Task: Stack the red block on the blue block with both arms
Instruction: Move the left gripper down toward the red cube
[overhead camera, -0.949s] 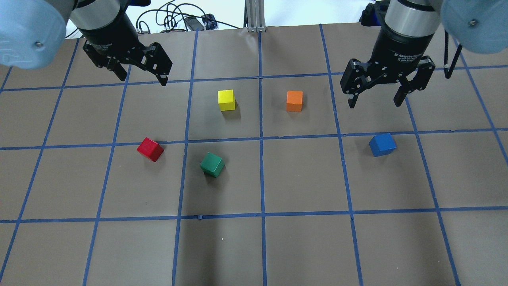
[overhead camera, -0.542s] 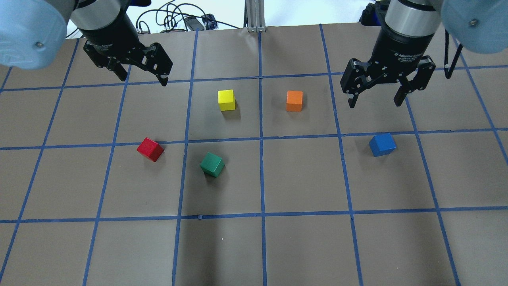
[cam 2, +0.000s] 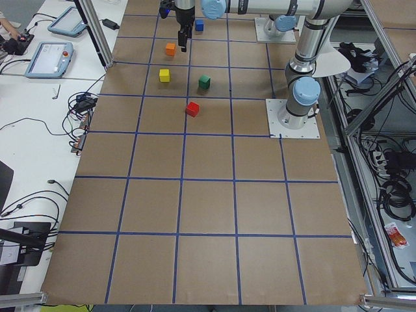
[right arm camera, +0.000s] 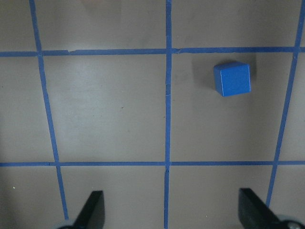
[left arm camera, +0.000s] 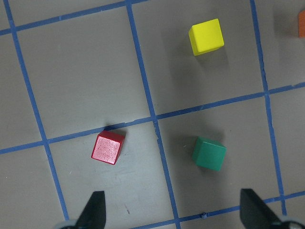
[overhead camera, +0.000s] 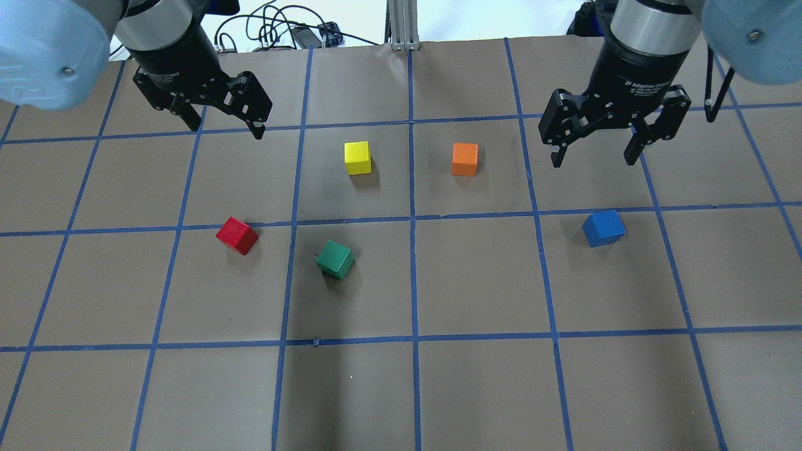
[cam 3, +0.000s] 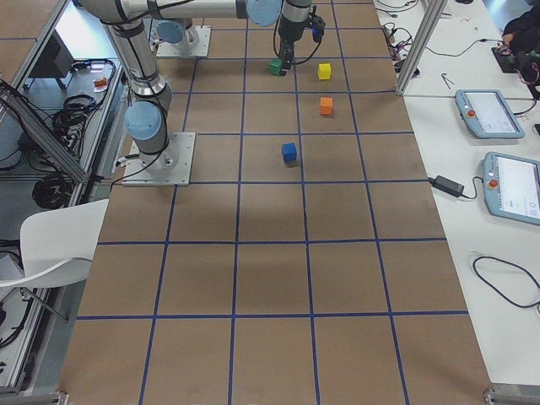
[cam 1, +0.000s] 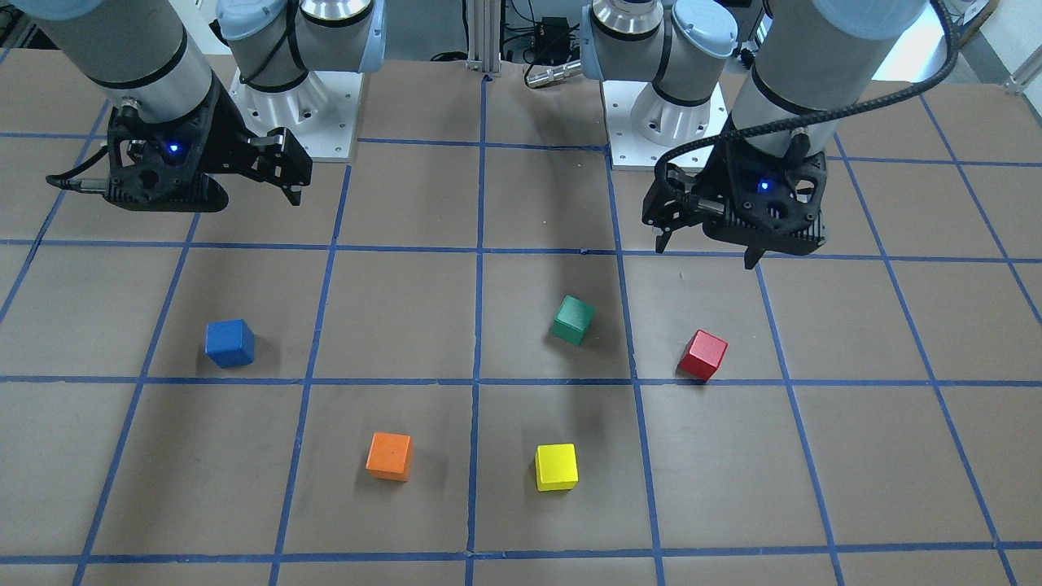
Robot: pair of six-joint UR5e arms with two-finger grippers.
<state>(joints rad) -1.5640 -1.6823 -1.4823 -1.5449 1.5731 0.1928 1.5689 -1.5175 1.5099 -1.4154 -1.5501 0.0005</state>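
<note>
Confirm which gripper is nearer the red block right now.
Left. The left gripper hangs open over the red block's side of the table, not touching it. The right gripper is far across the table, open, near the blue block.

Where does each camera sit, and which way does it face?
Front: across the table, steeply down, facing left arm and right arm.
Overhead: behind the arms, looking forward and down; left gripper, right gripper show.
Left side: table's end, looking along it; left arm nearer.
Right side: opposite end; right arm nearer.
Left wrist: down on red block; fingers show.
Right wrist: down on blue block; fingers show.
Front and overhead both show red block and blue block.
</note>
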